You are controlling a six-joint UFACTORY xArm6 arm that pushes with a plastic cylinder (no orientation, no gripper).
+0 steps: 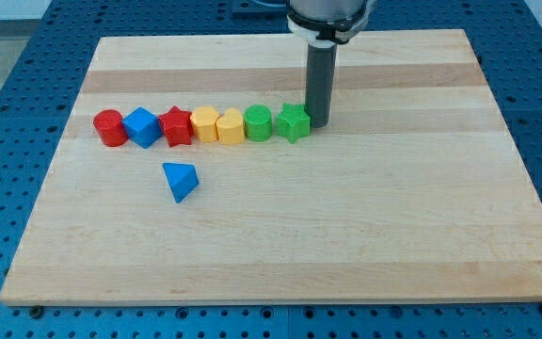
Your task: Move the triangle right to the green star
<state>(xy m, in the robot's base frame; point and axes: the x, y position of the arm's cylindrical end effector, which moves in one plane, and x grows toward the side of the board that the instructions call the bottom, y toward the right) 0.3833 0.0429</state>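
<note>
A blue triangle [181, 180] lies alone on the wooden board, below the row of blocks, toward the view's left. A green star [294, 122] ends that row on the view's right. My tip [319, 124] stands just to the right of the green star, touching or nearly touching it. The triangle is far from my tip, down and to the left.
The row runs left from the star: a green cylinder [259, 122], a yellow block [230, 126], a yellow pentagon-like block [204, 123], a red star [176, 127], a blue cube [143, 127], a red cylinder [110, 128]. The board [346, 226] sits on a blue perforated table.
</note>
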